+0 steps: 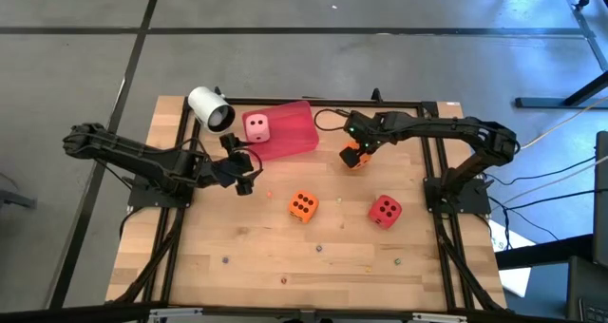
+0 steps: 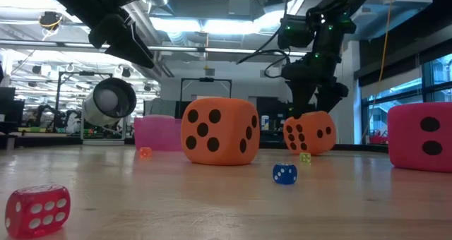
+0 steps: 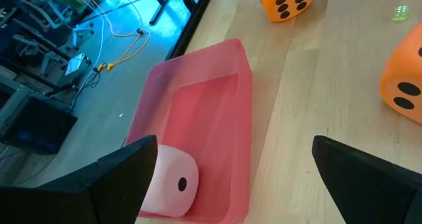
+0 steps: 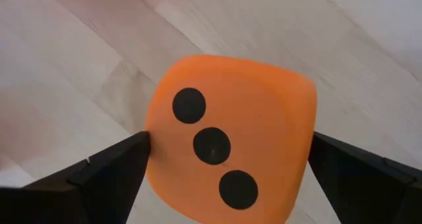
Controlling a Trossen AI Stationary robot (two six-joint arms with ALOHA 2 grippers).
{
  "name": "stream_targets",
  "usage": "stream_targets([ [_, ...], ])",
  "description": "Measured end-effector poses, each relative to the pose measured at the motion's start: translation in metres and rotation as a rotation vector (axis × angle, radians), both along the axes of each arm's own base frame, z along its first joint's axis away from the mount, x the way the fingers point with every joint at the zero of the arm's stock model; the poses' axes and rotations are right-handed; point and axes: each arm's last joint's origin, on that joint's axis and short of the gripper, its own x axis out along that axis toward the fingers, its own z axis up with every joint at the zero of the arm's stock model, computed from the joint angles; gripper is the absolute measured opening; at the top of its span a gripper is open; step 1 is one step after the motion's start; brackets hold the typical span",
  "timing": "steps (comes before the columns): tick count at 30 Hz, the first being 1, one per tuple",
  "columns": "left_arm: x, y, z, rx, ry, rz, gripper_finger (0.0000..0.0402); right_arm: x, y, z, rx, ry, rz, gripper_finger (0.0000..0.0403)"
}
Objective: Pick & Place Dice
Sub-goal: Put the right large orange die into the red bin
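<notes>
The right gripper (image 1: 353, 158) hangs directly over one orange die (image 1: 354, 159), its two dark fingers (image 4: 109, 165) spread wide and standing on either side of the cube, whose three-pip face looks up at the wrist camera; one finger's tip sits right at the die's edge, though whether it actually touches cannot be told, and in the low view the die (image 2: 309, 133) rests on the wooden table (image 1: 247, 252) beneath the gripper (image 2: 311, 106), not lifted. Beside this gripper, toward the left arm, lies the red tray (image 1: 290, 131), and in the tray's end farthest from the right gripper sits the pale pink die (image 1: 256, 126). The left gripper (image 1: 243, 171) waits just beside the tray with its fingers (image 3: 125, 168) wide apart and holding nothing; ahead of them, in its wrist view, the pink die (image 3: 168, 182) sits inside the tray (image 3: 198, 112) near its closer end. The second orange die (image 1: 303, 206) lies on the table between the two grippers and nearer the front edge, a little closer to the left gripper. The red die (image 1: 385, 210) lies farther toward the front edge from the right gripper, apart from it. A white cylindrical lamp (image 1: 210, 108) stands next to the tray, beyond the left gripper. A few tiny coloured dice (image 2: 284, 173) are scattered on the wood near the front edge.
</notes>
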Motion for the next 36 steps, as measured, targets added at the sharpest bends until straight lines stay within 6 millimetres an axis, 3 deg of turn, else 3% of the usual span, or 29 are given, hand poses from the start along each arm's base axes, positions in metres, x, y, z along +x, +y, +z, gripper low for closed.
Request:
stream_targets([
  [24,0.000,0.000,0.000,0.000,0.000,0.000,0.0400,0.002,0.001,0.001,-0.036,-0.003,0.040,0.0400],
  [31,0.000,0.000,0.000,0.000,0.000,0.000,0.0400,-0.002,-0.001,0.014,-0.114,0.114,0.007,0.0400],
  [36,0.000,0.000,0.000,0.000,0.000,0.000,0.0400,0.002,-0.001,0.023,-0.153,0.105,-0.025,0.0400],
])
